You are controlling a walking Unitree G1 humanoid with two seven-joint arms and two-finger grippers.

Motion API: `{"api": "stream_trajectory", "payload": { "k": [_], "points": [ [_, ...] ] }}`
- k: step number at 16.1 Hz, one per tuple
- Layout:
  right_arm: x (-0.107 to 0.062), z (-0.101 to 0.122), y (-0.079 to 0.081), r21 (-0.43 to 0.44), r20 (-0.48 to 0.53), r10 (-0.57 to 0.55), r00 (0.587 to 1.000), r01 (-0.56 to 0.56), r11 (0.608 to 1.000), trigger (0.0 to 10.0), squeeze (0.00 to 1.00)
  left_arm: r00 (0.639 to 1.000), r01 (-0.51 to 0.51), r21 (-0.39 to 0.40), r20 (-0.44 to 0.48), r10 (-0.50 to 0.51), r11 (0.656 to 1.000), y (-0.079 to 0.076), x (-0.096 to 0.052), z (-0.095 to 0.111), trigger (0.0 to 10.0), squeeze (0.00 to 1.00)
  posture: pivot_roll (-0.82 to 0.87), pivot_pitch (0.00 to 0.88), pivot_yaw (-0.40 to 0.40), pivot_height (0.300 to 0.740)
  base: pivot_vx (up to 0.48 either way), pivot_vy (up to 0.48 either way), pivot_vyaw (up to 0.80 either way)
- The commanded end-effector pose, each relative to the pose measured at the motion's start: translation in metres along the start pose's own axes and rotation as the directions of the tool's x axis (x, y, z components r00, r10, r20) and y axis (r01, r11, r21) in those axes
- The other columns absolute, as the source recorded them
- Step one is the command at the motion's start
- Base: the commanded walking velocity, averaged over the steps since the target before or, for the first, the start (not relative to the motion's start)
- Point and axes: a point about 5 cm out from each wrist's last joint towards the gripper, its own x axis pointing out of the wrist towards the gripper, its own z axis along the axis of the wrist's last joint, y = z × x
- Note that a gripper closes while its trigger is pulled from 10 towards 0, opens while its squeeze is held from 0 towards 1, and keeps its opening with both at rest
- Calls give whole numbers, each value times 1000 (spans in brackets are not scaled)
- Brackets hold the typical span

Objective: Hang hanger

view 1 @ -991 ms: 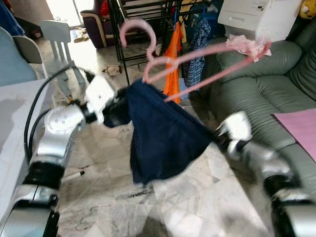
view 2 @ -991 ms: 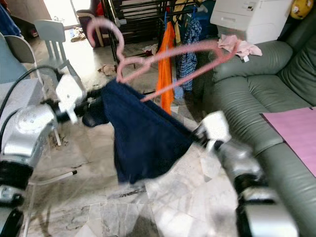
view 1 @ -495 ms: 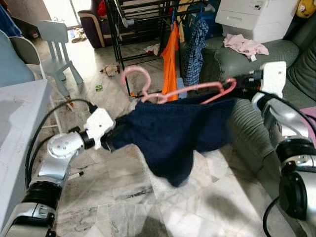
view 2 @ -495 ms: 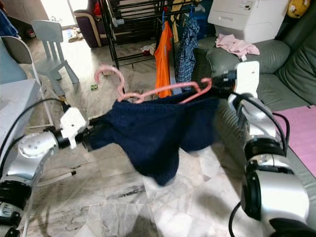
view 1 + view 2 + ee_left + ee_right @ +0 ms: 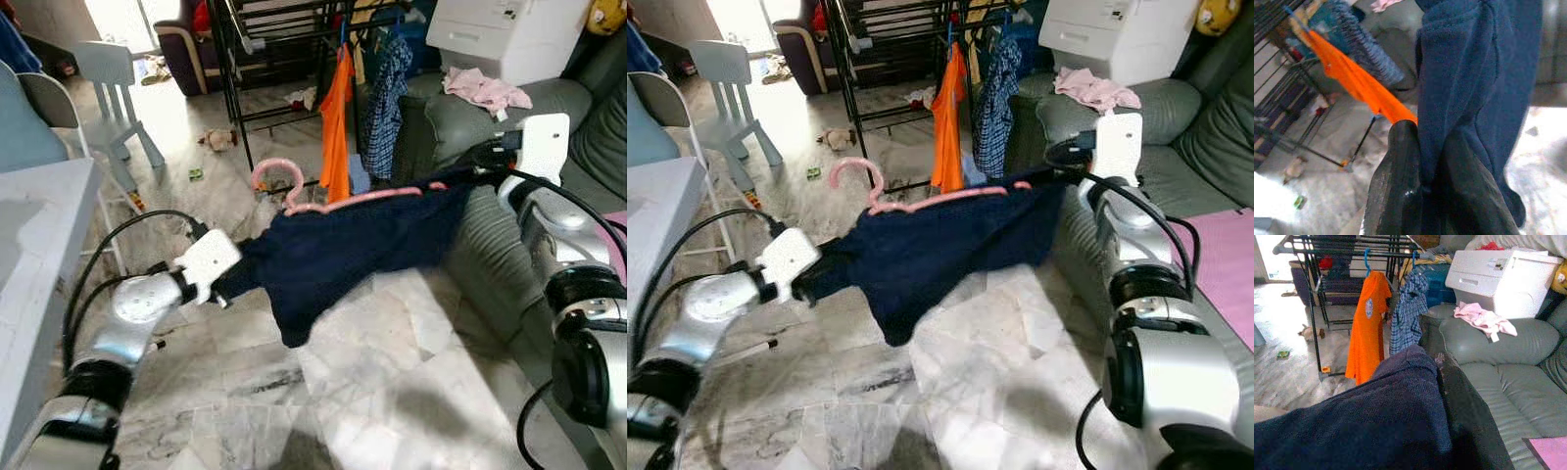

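Left gripper (image 5: 1420, 186): at the robot's left, low over the marble floor (image 5: 392, 392), its black fingers (image 5: 1396, 186) clamped on one end of the navy garment (image 5: 333, 259).
Navy garment: stretched nearly level between the two arms, a loose fold sagging below its left half; the cloth drapes over the pink hanger (image 5: 338, 201).
Pink hanger: lying along the garment's upper edge, its hook (image 5: 277, 176) curling up near the left end, its bar running right toward the right arm; held in the air, well short of the rack.
Drying rack (image 5: 240, 88): black, standing behind the garment, with an orange shirt (image 5: 338, 108) and a blue checked shirt (image 5: 387, 98) hanging from it.
Right gripper (image 5: 1459, 406): raised in front of the grey-green sofa (image 5: 470, 127), wrapped in the garment's other end; one dark finger shows beside the cloth, whether it is clenched cannot be told.
Sofa: along the right, a pink cloth (image 5: 485, 90) lying on its arm, a white box-like unit (image 5: 509, 34) behind it.
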Motion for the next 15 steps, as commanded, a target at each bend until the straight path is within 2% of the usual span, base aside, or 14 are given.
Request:
{"api": "stream_trajectory", "payload": {
  "k": [1, 3, 4, 5, 8, 10, 12, 13, 14, 15],
  "points": [
    [2, 23, -15, 20, 82, -80, 993, 79, 997, 0, 0, 991, -83, -42, -110, 78, 996, 6, -12, -21, 0, 0, -134, 0, 50, 740, 0, 0, 0],
    [5, 23, -1, 5, 93, -58, 994, 58, 998, 0, 0, 984, -142, -67, -114, 133, 988, -4, 2, -17, 0, 0, -136, 0, 54, 740, 0, 0, 0],
    [9, 26, 11, 19, 101, -56, 993, 54, 998, 0, 0, 984, -157, -113, -103, 145, 981, -17, 13, -12, 0, 0, -139, 0, 56, 740, 0, 0, 0],
    [11, 28, 19, 28, 108, -54, 993, 51, 998, 0, 0, 987, -138, -101, -94, 128, 985, -25, 19, -9, 0, 0, -138, 0, 57, 740, 0, 0, 0],
    [18, 34, 62, 83, 129, -5, 992, -6, 997, 0, 0, 992, -115, -138, -66, 107, 984, -53, 42, 5, 0, 0, -124, 0, 54, 740, 0, 0, 0],
    [18, 34, 86, 50, 136, 71, 988, -78, 996, 0, 0, 987, -140, -151, -97, 127, 979, -61, 52, 11, 0, 0, -116, 0, 49, 740, 0, 0, 0],
    [17, 31, 93, 32, 127, 106, 986, -111, 993, 0, 0, 955, -260, -192, -194, 223, 946, -54, 54, 3, 0, 0, -120, 0, 48, 740, 0, 0, 0],
    [16, 28, 95, -11, 122, 124, 985, -123, 992, 0, 0, 914, -366, -173, -254, 318, 914, -43, 51, -4, 0, 0, -126, 0, 50, 740, 0, 0, 0],
    [15, 24, 93, -64, 119, 123, 985, -116, 991, 0, 0, 892, -411, -159, -272, 360, 898, -37, 49, -6, 0, 0, -132, 0, 54, 740, 0, 0, 0],
    [13, 18, 83, -103, 103, 101, 990, -90, 991, 0, 0, 871, -454, -143, -277, 405, 879, -29, 44, -8, 0, 0, -134, 0, 55, 740, 0, 0, 0]
  ]
}}
